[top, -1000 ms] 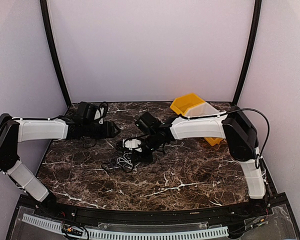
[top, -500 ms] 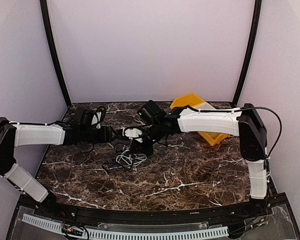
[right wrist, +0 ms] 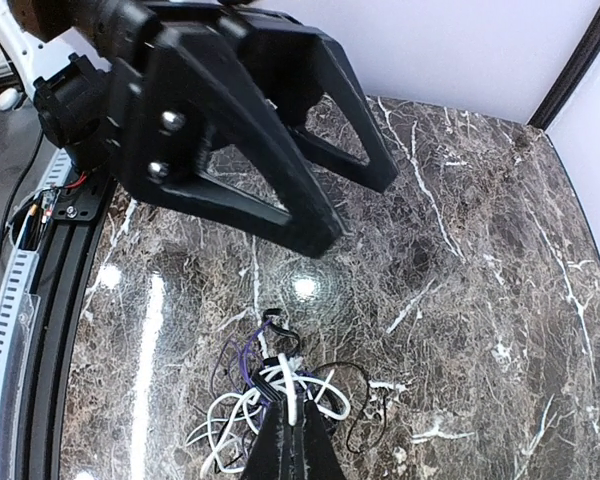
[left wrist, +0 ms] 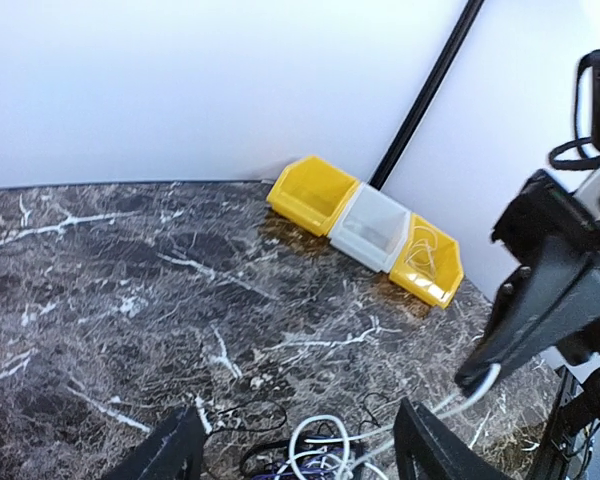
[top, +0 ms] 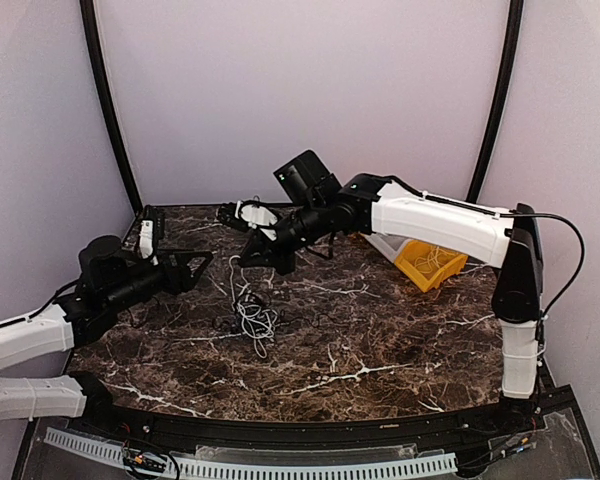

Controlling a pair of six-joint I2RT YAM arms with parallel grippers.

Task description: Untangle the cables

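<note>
Pinching the white cable (right wrist: 288, 385) tight, the right gripper (top: 245, 258) dangles it above the tangled cables (top: 253, 320) mid-worktop (top: 400, 340). Left gripper (top: 195, 265) near the left edge is spread wide, holding nothing

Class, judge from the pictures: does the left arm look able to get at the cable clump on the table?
Probably yes. The left gripper is open, well above and to the left of the cable clump, with nothing between them. The right gripper, shut on a white cable rising from it, may crowd the approach.
</note>
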